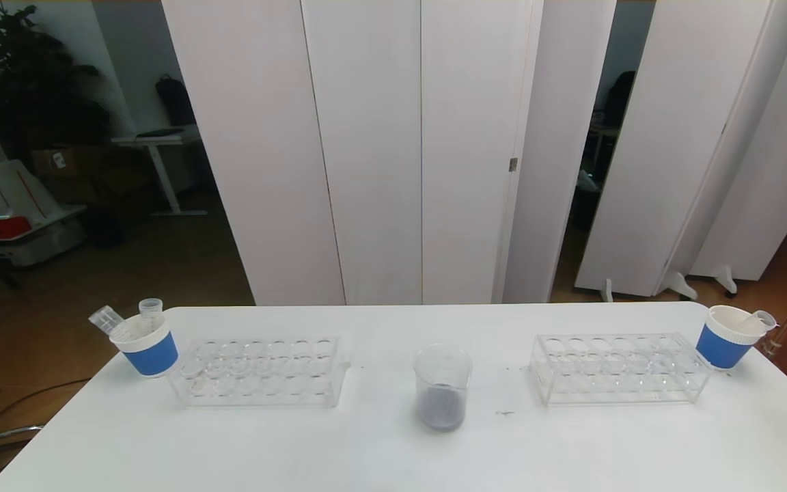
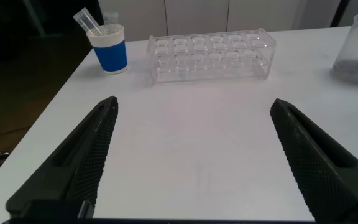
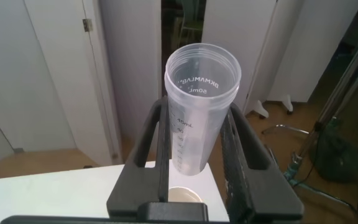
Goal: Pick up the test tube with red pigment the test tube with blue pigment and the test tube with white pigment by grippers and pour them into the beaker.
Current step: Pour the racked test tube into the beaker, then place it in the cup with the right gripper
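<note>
Empty tube clamped in the right hand; beaker standing mid-desk.

Head view: the beaker, dark liquid inside, is seen on the desk between two clear racks. Left wrist view: the left hand is held spread wide above the desk. Right wrist view: a graduated test tube is gripped upright by the right hand over a paper cup.

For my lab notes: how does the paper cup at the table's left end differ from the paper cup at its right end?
The left cup holds two clear tubes, one leaning outward and one more upright; the right cup holds one, leaning over its rim. The left cup stands beside the left rack, the right cup beside the right rack. Both cups are white with a blue band.
</note>
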Controlling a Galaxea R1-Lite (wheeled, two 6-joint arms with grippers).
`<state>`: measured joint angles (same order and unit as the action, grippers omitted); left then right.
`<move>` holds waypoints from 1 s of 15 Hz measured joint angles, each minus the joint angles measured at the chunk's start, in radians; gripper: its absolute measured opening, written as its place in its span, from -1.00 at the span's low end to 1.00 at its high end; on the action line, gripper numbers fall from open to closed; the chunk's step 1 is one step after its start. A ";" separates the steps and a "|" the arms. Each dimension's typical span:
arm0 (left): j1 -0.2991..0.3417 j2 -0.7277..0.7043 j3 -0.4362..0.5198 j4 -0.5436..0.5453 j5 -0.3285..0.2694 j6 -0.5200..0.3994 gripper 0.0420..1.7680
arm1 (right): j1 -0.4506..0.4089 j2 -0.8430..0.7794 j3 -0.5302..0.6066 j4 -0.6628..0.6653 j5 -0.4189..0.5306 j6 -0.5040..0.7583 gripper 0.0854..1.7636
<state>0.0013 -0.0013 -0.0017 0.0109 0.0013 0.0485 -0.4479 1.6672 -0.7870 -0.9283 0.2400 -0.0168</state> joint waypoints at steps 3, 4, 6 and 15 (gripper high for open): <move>0.000 0.000 0.000 0.000 0.000 0.000 0.98 | -0.050 0.046 0.015 -0.035 0.001 0.005 -0.42; 0.000 0.000 0.000 0.000 0.000 0.000 0.98 | -0.061 0.062 0.023 -0.038 0.001 0.010 -0.42; 0.000 0.000 0.000 0.000 0.000 0.000 0.98 | -0.061 0.091 0.030 -0.040 0.001 0.055 -0.42; 0.000 0.000 0.000 0.000 0.000 0.000 0.98 | 0.065 0.232 0.071 -0.167 -0.022 0.059 -0.42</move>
<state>0.0013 -0.0013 -0.0017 0.0109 0.0009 0.0489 -0.3832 1.8991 -0.7162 -1.0949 0.2183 0.0417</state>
